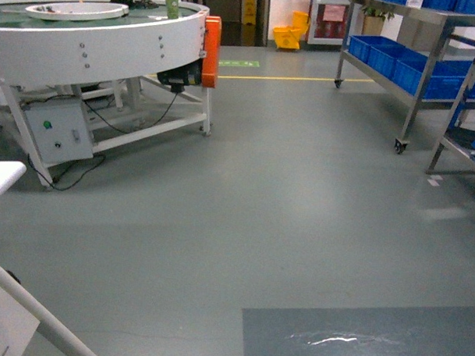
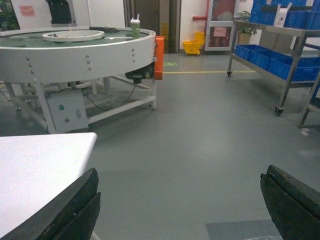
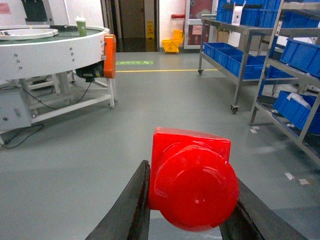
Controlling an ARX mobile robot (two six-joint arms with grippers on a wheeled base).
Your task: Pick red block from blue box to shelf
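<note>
Right pincer [image 3: 192, 215]: closed on the red block [image 3: 192, 182], which sits clamped between my two dark fingers [image 3: 132, 210], its round stud turned toward the wrist camera. No mark or lettering shows on the block.

Left pincer [image 2: 180, 205]: spread wide and holding nothing; grey floor [image 2: 200, 145] shows between its black fingers [image 2: 70, 207].

Bench [image 2: 35, 170]: white top, one rounded corner in the left wrist view, just beyond my left finger.

Shelf [image 3: 247, 55]: stainless-steel posts and rails on castors, standing on the floor at the right of all three views, well apart from the block. Its tiers carry dark blue crates [image 3: 227, 52]. A white card [image 3: 236, 15] stands on the top tier; its print is too small to read.

Round white machine table [image 1: 94, 44]: at the left, with an orange guard [image 1: 211, 50] on its rim, a green cup [image 1: 172, 2] on top and a grey control box [image 1: 58, 131] with a green button under it.

Floor markings: a yellow line [image 1: 296, 78] and a green patch [image 1: 239, 63], its writing unreadable. A yellow mop bucket [image 1: 288, 37] stands beyond them; a yellow sign [image 3: 149, 30] stands in the doorway, text illegible.

The blue box cannot be found in any view.
</note>
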